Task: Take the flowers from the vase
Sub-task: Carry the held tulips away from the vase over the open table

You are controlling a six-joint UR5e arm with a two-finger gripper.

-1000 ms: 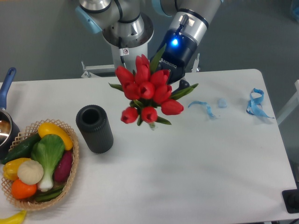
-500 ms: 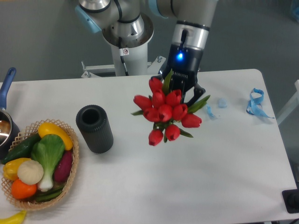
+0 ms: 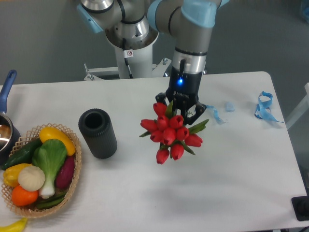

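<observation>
The flowers, a tight bunch of red tulip buds with green leaves, hang in the air over the middle of the white table, buds pointing toward the camera. My gripper is shut on their stems just behind the buds; its fingertips are mostly hidden by the bunch. The vase, a matte black ribbed tube, stands empty on the table well to the left of the flowers and apart from them.
A wicker basket of mixed vegetables sits at the front left, with a blue-handled pot behind it at the left edge. Blue ribbon scraps lie at the right. The arm's base stands behind the table.
The gripper has carried the flowers to the right and then lower toward the table's middle, and the arm now stands more upright. The vase has not moved.
</observation>
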